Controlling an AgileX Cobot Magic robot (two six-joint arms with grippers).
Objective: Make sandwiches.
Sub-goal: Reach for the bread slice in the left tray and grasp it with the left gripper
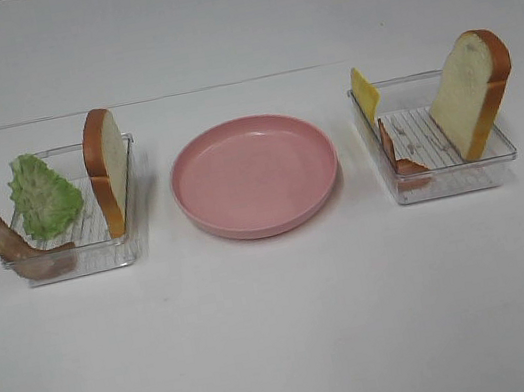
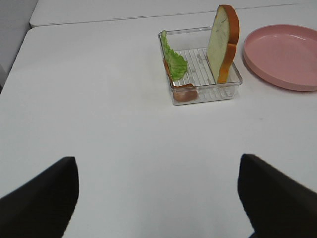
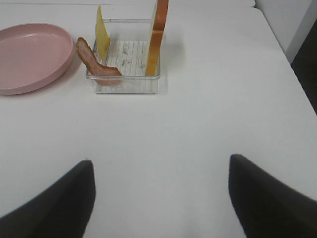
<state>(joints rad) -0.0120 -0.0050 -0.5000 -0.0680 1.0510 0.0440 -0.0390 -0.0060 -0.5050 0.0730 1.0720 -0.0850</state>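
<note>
No assembled sandwiches are in view; the toy parts stand apart. In the left clear tray (image 1: 82, 266) a bread slice (image 1: 107, 167) stands on edge beside green lettuce (image 1: 43, 194) and a brown bacon strip (image 1: 12, 245). The right clear tray (image 1: 444, 189) holds another bread slice (image 1: 472, 93), a yellow cheese square (image 1: 364, 94) and a reddish-brown strip (image 1: 395, 154). My left gripper (image 2: 158, 198) is open and empty, well short of its tray (image 2: 208, 94). My right gripper (image 3: 158, 193) is likewise open and empty, short of its tray (image 3: 129, 84). Neither gripper shows in the high view.
An empty round pink plate (image 1: 253, 172) sits between the two trays on the white table. A seam between table sections runs behind the trays. The table's right edge shows in the right wrist view.
</note>
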